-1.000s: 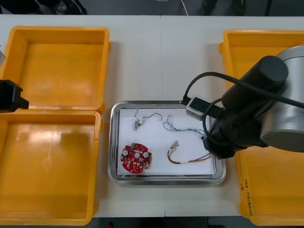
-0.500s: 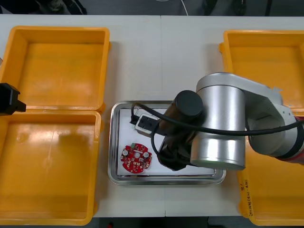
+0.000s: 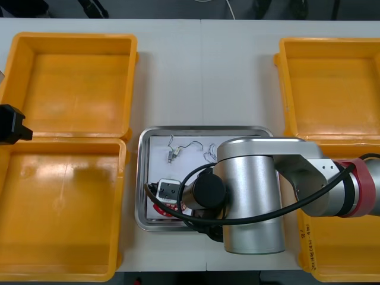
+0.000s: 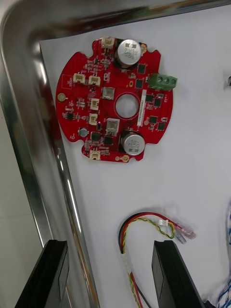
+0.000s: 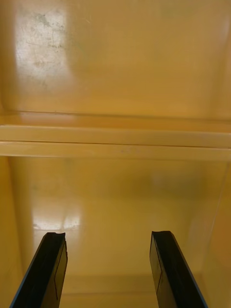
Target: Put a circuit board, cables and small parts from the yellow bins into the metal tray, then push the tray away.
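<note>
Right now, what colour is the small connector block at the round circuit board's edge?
The small connector block is green; the right wrist view shows it best.

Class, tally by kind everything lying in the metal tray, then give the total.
Circuit board: 1
Cables: 2, the red and yellow cable and the blue and white cable
Small metal part: 1
Total: 4

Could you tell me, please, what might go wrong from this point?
The open right pincer straddles the near rim of the metal tray, one finger outside, one inside beside the red and yellow cable; closing or lowering might pinch it. A brisk push could slide the circuit board. The left pincer hangs open over a yellow bin.
</note>
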Robot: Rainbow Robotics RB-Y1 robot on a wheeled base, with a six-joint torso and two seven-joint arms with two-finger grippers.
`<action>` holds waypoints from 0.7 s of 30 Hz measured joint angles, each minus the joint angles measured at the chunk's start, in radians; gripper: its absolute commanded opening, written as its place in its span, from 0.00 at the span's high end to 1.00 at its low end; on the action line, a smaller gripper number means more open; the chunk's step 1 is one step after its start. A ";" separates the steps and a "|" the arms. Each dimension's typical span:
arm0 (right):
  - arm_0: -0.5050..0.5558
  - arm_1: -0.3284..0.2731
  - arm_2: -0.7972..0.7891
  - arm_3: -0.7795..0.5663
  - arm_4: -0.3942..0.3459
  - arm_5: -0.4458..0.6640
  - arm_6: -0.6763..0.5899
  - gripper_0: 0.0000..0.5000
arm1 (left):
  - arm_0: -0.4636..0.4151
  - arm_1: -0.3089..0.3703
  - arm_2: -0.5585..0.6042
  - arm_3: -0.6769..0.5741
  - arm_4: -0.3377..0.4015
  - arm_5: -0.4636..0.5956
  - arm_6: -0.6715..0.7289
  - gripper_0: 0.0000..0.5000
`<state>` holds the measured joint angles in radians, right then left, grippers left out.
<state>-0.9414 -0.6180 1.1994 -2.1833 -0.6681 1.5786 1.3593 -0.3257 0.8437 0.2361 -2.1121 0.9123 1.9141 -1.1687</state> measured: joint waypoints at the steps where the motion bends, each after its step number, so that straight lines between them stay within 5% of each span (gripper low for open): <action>1: 0.000 0.000 0.006 0.000 0.000 0.000 0.001 0.00 | 0.000 0.000 0.000 0.000 0.000 0.000 0.000 0.00; 21: -0.001 -0.016 0.120 0.000 0.001 0.000 0.063 0.00 | 0.000 0.000 0.000 0.000 0.000 0.000 0.000 0.00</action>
<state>-0.9422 -0.6340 1.3193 -2.1832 -0.6673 1.5782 1.4227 -0.3256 0.8437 0.2361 -2.1122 0.9123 1.9141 -1.1687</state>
